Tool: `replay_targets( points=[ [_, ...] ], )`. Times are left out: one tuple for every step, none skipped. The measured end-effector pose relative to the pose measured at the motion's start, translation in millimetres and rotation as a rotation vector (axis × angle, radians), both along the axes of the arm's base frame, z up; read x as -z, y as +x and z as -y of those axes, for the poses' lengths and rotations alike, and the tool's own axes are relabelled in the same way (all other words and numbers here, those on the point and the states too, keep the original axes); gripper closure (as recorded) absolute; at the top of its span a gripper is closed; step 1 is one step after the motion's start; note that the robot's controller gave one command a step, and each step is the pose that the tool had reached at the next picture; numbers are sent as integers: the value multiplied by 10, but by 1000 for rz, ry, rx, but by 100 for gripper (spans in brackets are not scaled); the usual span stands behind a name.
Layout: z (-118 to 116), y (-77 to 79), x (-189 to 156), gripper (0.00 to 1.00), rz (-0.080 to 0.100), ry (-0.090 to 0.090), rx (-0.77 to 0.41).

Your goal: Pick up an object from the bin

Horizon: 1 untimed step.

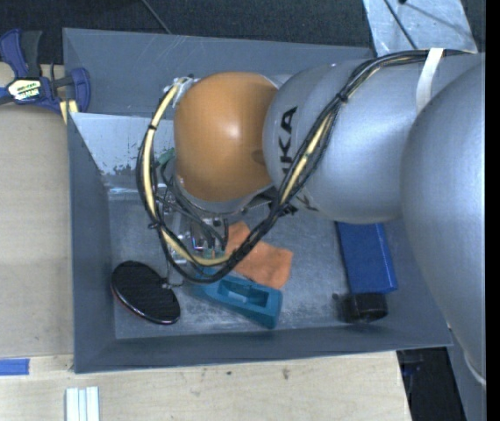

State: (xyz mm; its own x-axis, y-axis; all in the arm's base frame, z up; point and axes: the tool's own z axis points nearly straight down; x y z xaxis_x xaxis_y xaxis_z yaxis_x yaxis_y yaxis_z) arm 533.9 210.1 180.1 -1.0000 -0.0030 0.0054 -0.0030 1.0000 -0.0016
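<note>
The hand point(194, 239) hangs low in the grey metal bin point(92, 235), grip impossible to judge, just above the teal plastic block point(248, 299), with the black oval disc point(145, 292) at the other side.

Robotics lab, KUKA arm point(364, 139), grey metal bin point(89, 253)

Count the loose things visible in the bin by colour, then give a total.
Black: 2, oval disc and small stubby piece
Blue: 1, flat box
Teal: 1, block
Orange: 1, flat piece
Total: 5 visible; the arm may hide others.
</note>
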Motion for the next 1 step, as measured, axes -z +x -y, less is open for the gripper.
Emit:
replay_targets(
  points=[
    [7, 17, -49, 0, 8, 3, 3]
  ],
)
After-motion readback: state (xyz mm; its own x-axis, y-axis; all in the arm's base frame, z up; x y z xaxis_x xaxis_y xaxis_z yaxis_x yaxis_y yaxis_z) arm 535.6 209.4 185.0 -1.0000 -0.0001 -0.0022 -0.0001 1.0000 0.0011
